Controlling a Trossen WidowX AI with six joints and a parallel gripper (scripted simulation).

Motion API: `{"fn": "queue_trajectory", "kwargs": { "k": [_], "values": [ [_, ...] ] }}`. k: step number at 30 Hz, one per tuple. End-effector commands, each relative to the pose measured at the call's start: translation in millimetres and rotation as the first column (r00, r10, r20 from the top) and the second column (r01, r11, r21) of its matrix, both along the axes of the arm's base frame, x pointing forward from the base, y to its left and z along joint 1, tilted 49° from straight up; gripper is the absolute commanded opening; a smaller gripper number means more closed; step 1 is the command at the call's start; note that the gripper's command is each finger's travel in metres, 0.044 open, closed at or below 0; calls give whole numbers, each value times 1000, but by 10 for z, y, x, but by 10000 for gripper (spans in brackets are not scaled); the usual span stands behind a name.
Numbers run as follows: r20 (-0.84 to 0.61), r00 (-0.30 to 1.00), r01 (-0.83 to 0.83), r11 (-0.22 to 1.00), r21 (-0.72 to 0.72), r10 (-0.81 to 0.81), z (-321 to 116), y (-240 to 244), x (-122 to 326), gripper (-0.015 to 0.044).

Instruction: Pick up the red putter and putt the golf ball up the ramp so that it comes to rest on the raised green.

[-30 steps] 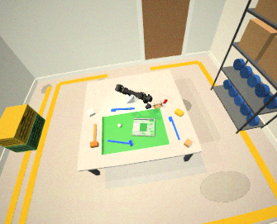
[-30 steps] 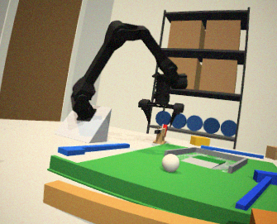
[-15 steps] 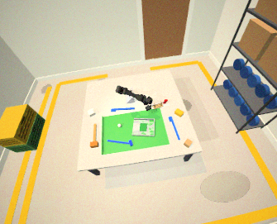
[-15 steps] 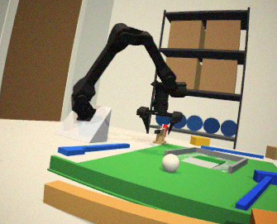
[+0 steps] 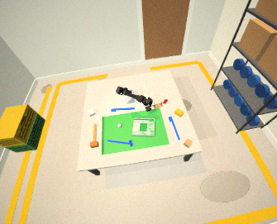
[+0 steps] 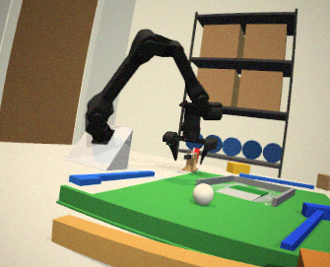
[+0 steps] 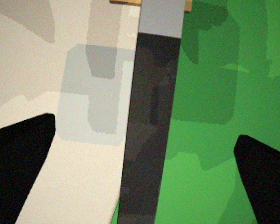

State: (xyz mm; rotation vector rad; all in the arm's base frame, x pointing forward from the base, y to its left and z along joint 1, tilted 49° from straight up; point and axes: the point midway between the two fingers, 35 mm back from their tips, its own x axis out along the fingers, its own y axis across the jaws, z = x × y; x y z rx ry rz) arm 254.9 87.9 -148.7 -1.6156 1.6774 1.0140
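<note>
The red putter lies on a small wooden stand beside the green mat's back edge; its red head shows in the top and exterior views. Its grey shaft and dark grip run between the fingers in the wrist view. My gripper is open, pointing down over the grip, with a wide gap on both sides and no contact. The white golf ball rests on the green mat. The raised green sits inside grey walls, right of the ball.
Blue mallet-like sticks lie behind, right of and on the mat. An orange one lies left. A yellow block, a tan block and a white block stand around it.
</note>
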Motion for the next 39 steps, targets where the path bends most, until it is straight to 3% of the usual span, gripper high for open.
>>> {"fn": "queue_trajectory", "kwargs": {
  "k": [1,9,24,31,39],
  "values": [
    [-11,1000,-1,1000,-10,1,-54,-89,-42,440],
    [-11,1000,-1,1000,-10,1,-68,-106,-45,440],
    [-5,1000,2,1000,-4,-2,-60,-76,-21,46],
    [-5,1000,2,1000,-4,-2,-60,-76,-21,0],
    [-5,1000,2,1000,0,-2,154,205,39,0]
  ]
}}
